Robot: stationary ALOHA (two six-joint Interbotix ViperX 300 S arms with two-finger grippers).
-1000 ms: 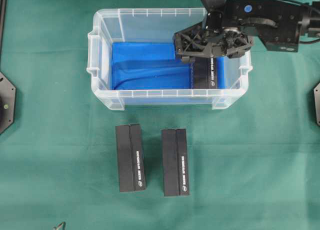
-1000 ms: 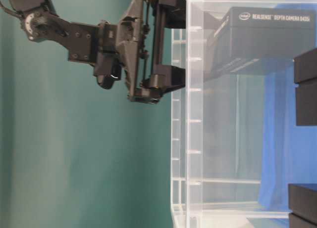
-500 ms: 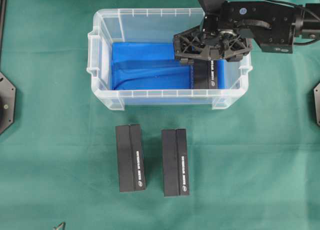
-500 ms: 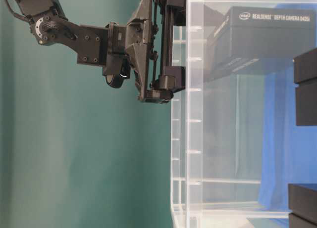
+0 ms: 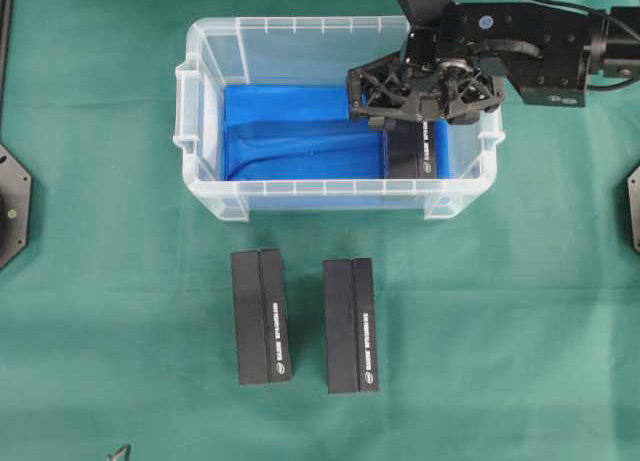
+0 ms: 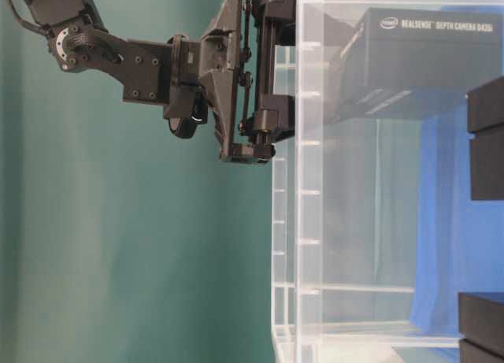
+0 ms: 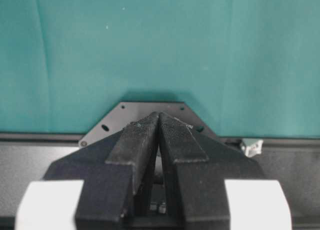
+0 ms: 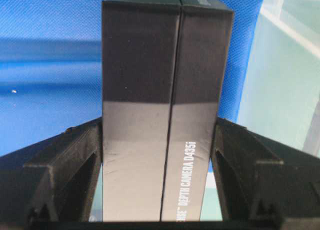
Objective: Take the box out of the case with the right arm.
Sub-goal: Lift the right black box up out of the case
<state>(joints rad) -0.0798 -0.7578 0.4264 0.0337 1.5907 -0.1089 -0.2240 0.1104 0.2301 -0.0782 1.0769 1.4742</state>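
One box [image 8: 167,110] sits at the right end of the case [image 5: 210,196]; the right gripper [image 5: 385,121] brackets its long sides, seemingly touching. Stiff, smooth cardboard, probably light, could slip, so squeeze the flat faces squarely. The left gripper [image 7: 159,121] is pressed together.

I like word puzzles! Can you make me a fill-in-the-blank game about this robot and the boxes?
1. The box inside the case sits between the jaws of the ____ gripper.
2. The bottom of the case is colored ____.
3. Outside the case, ____ black boxes lie on the green cloth.
4. The left gripper has its jaws ____.

Missing words: right; blue; two; shut
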